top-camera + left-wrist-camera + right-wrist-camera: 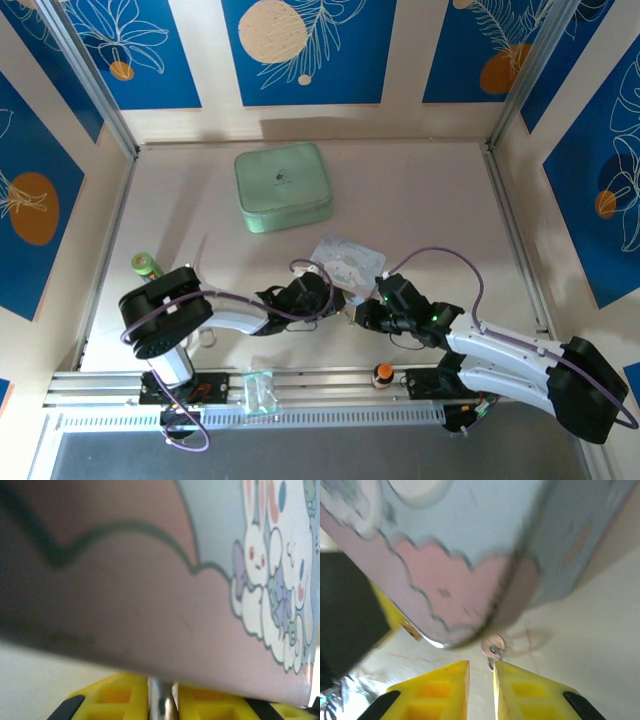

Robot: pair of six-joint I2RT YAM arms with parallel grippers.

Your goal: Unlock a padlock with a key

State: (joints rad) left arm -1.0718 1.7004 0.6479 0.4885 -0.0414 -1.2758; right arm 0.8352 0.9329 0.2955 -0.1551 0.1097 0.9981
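Right wrist view showed my right gripper [481, 672] with fingers almost together, a thin slit between them. The key [493, 647] sat at their tips, just under the pastel box [470, 565], but whether it was pinched I could not tell. My left gripper [162, 690] was closed on a thin silver bar, I judged the shackle of the padlock [162, 710]. To do this well, I should hold the lock steady and bring the key slowly, straight to the keyhole. No writing was readable; the box carried cartoon rabbits.
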